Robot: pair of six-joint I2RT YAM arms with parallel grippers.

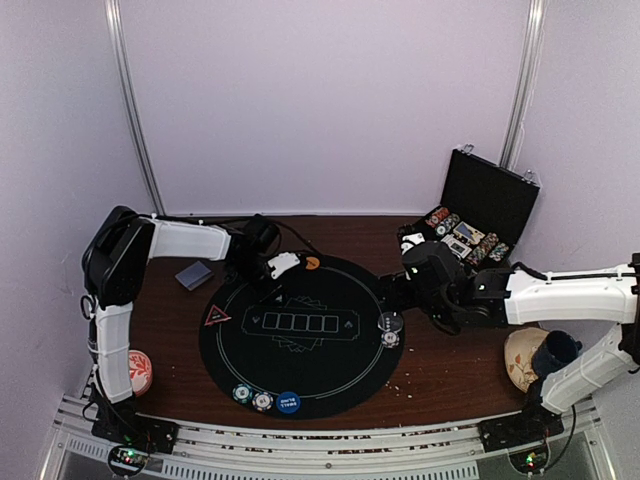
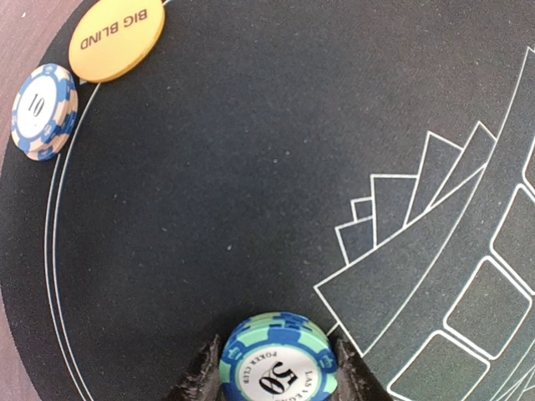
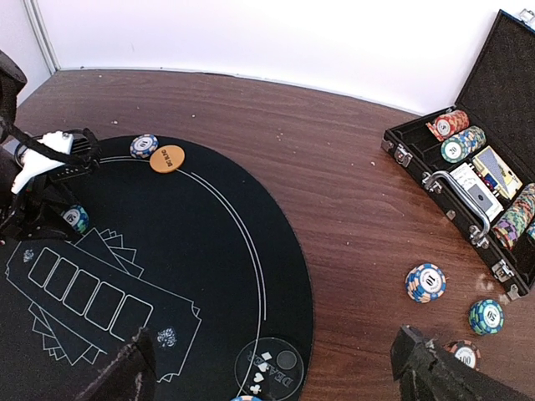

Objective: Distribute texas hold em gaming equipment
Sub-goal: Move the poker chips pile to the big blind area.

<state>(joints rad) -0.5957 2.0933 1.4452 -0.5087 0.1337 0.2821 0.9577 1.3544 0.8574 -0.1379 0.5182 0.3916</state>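
Note:
My left gripper (image 2: 278, 369) is shut on a green-and-blue "50" poker chip (image 2: 278, 351), low over the black round mat (image 2: 251, 167), with another chip edge showing under it. From above, that gripper (image 1: 272, 285) is at the mat's upper left. Just beyond lie the orange "BIG BLIND" disc (image 2: 115, 38) and a blue-and-white "10" chip (image 2: 43, 111). My right gripper (image 3: 280, 372) hangs open over the mat's right edge, above a clear dealer disc (image 3: 269, 369). Three loose chips (image 3: 425, 282) lie on the wood near the open black case (image 3: 493, 167).
Grey-blue cards (image 1: 194, 274) lie left of the mat and a red triangle marker (image 1: 217, 317) sits on its left rim. Chips (image 1: 252, 397) and a blue disc (image 1: 288, 402) rest at its front edge. Patterned dishes stand at left (image 1: 140, 370) and right (image 1: 520, 365), the right with a dark cup (image 1: 557, 350).

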